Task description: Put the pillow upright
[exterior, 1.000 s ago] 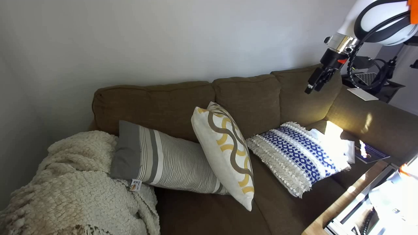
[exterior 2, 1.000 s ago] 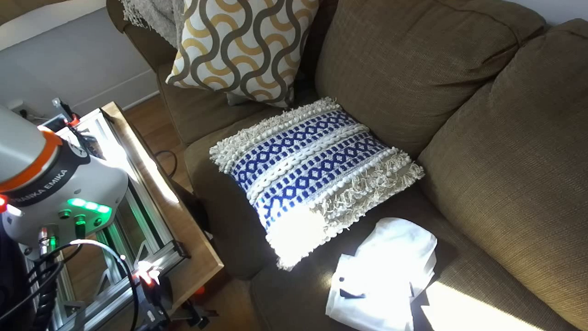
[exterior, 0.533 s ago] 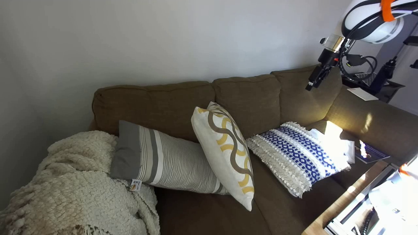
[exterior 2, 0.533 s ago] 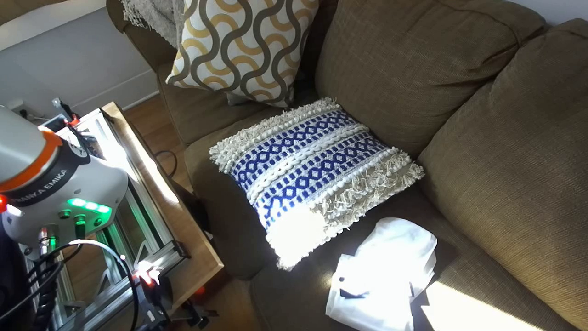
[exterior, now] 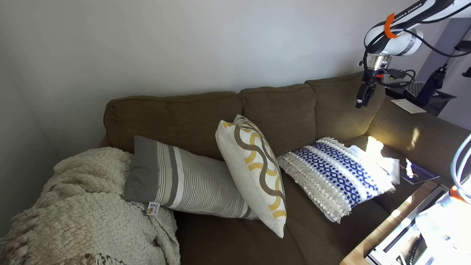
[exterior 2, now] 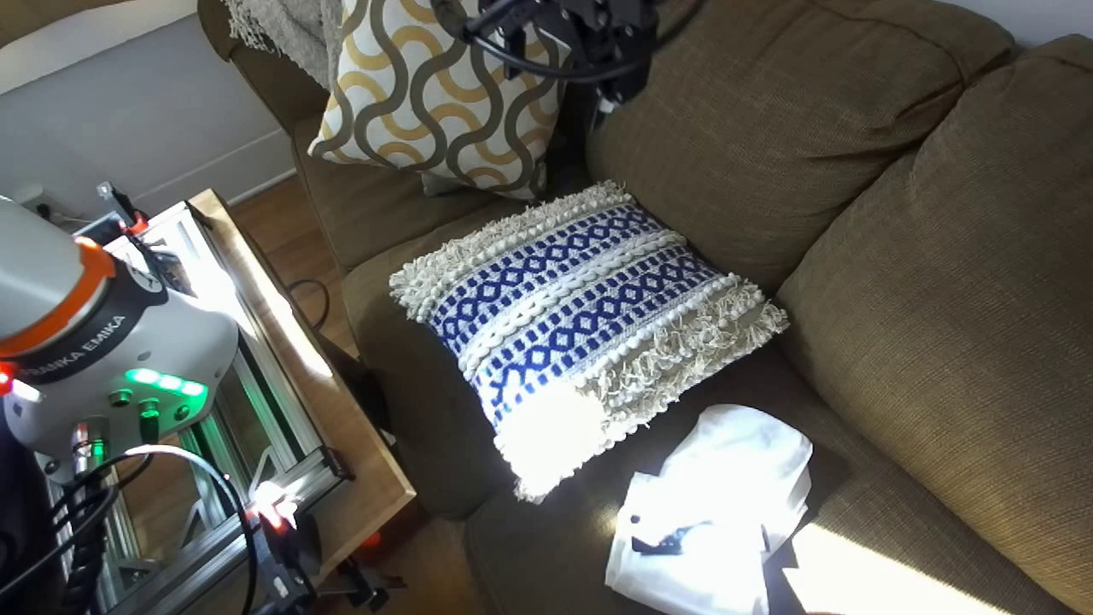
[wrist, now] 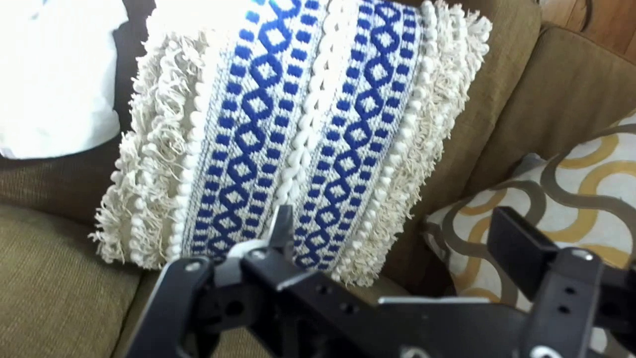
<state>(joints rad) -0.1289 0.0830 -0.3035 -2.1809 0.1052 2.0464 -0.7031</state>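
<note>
Navy-blue and white woven bands cross the pillow [exterior 2: 581,325], which lies more or less flat on the seat of the sofa [exterior: 309,232], one edge close to the back cushion [exterior 2: 734,145] behind it: a handy prop, I would judge, once it is tipped upright. Above hangs the hand [wrist: 397,226], clear of the fabric, its two fingers [wrist: 282,226] spread wide with nothing between them, probably held so to come down astride an edge; the lift itself, as I read it, is not yet begun. Just beside the pillow lies the white cloth [exterior 2: 734,470], loosely folded, glaring in the sun. On the opposite side the swirl-patterned pillow [exterior: 254,173] stands tilted, seemingly because the grey striped pillow [exterior: 198,180] under its lean bears it up; farther along, the chunky throw [exterior: 92,209] is heaped over the sofa's end. Counted: one pillow for the task, two others, one throw, one cloth, one dark-blue booklet [exterior: 423,175] beside the cloth, one hand, and three back cushions in an exterior view.
</note>
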